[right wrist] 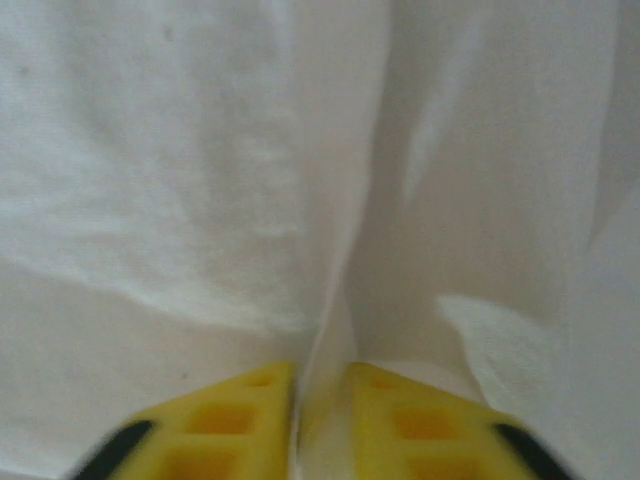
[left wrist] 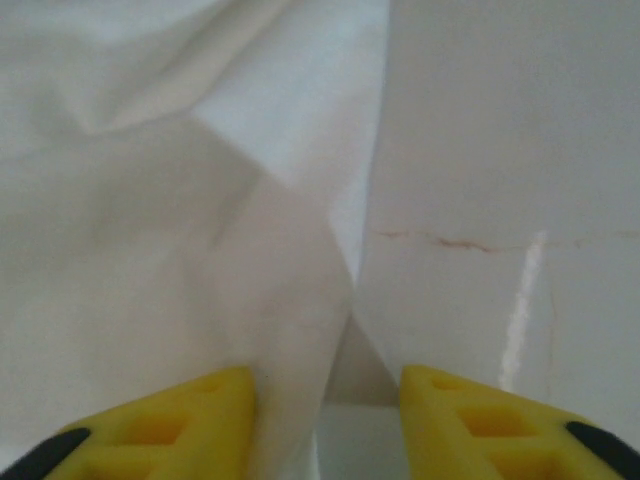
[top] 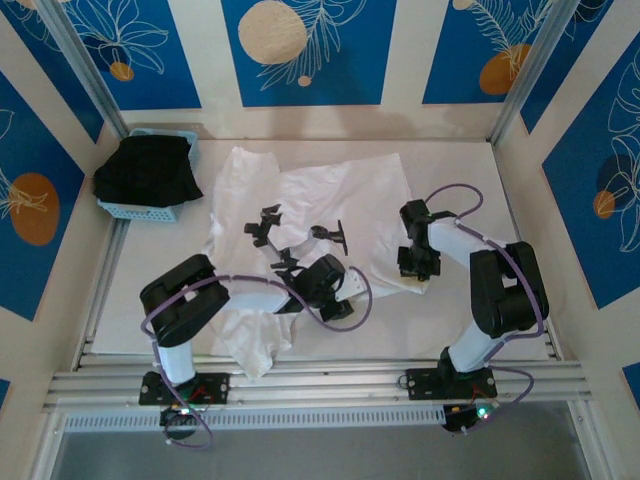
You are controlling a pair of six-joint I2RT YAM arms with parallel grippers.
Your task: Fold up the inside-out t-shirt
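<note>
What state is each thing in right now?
t-shirt: spread out, crumpled, not yet folded.
black garment: heaped in the basket.
basket: upright, holding the garment.
left gripper: open, t-shirt edge between its fingers.
right gripper: shut on a t-shirt fold.

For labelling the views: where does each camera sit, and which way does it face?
Top external: above and behind both arms, looking down on them, the table and t-shirt.
Left wrist: on the left arm, facing t-shirt edge and bare table past its open yellow fingers.
Right wrist: on the right arm, facing a t-shirt fold pinched between its fingers.
All share the t-shirt.
</note>
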